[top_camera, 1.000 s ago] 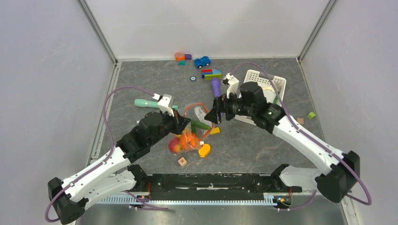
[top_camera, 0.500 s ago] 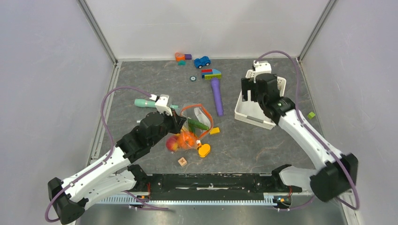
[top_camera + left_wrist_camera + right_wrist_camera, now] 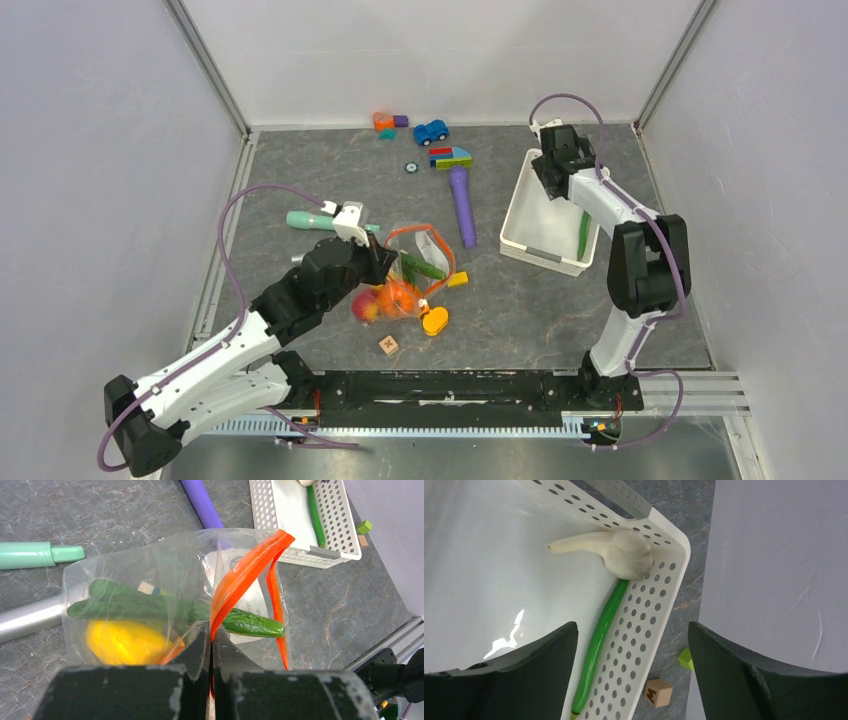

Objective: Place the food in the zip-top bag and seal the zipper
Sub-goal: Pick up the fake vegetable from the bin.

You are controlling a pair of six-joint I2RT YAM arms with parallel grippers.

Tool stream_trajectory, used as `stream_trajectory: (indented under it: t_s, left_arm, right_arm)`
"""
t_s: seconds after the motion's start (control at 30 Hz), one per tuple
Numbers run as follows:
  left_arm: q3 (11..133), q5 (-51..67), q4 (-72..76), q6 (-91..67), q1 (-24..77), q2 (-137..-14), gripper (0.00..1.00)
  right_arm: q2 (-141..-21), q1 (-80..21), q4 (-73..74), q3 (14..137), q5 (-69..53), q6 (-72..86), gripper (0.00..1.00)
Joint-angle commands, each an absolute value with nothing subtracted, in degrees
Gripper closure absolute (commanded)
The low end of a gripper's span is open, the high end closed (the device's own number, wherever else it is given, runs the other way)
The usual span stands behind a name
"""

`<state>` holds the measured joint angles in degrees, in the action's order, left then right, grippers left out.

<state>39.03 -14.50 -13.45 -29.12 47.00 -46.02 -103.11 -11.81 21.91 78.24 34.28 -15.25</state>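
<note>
Pinched tight, our left fingers (image 3: pixel 205 652) clamp the zipper (image 3: pixel 240 575) where the orange-red strip runs down to them at bottom centre of the left wrist view. The zip-top bag (image 3: pixel 165 565) is thus held by one lip, its mouth gaping toward the right. Inside, a cucumber (image 3: pixel 145 605) lies across a yellow squash (image 3: pixel 122 642), and the cucumber's tip pokes out through the mouth.

Our right fingers (image 3: pixel 548 165) stand wide and hold nothing, hovering over the white basket (image 3: pixel 659 625) at upper right of the top view. Below them a garlic piece (image 3: pixel 626 555) sits in the basket's corner against the perforated wall, touching the end of a green bean (image 3: pixel 596 645). One orange-yellow piece (image 3: pixel 435 321) lies on the counter (image 3: pixel 520 320) just beside the bag.

We judge the garlic pick risky. One finger looks set outside the wall, so closing could trap the rim or nudge the rounded garlic away. With only one lip held, a tug could tip the cucumber out, and its protruding tip would block the seal.
</note>
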Motion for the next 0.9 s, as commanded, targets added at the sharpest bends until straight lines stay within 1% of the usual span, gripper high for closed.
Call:
stream_trajectory:
  t_s: [0.0,0.1,0.2,0.3,0.37,0.5,0.73,0.87]
  left_arm:
    - [40.9,-14.9,-12.7,-30.3,47.2,-46.2,0.97]
    - [41.0,-15.0,-12.7,-30.3,47.2,-46.5,0.97]
    - [40.9,-15.2,-12.7,-30.4,47.2,-46.8,0.97]
    - [41.0,-15.2,-12.5,-30.5,47.2,-47.3,0.97]
    - [41.1,-15.1,-12.4,-30.6,47.2,-47.7,0.97]
    - [41.2,-14.9,-12.4,-30.6,47.2,-48.3,0.98]
    - [41.0,-14.9,-12.1,-30.6,47.2,-48.3,0.98]
    - [41.0,-14.8,-12.0,-30.6,47.2,-48.5,0.98]
  right_arm:
    - [-105.7,-8.4,20.4,82.1,28.3,-21.8,0.18]
    - [-108.3,-6.6,19.8,83.2,25.5,-21.8,0.23]
    - [-109.8,-5.0,18.6,83.4,22.5,-22.7,0.25]
    - [-111.4,-3.9,18.1,83.8,20.6,-22.8,0.30]
    - [-112.1,-3.4,17.5,84.0,19.9,-23.1,0.32]
    - [-113.8,-3.1,16.4,84.5,20.8,-23.4,0.35]
    - [-117.1,-2.8,14.9,85.9,21.1,-23.9,0.37]
    - [-118.5,-2.6,14.4,86.7,22.7,-23.5,0.40]
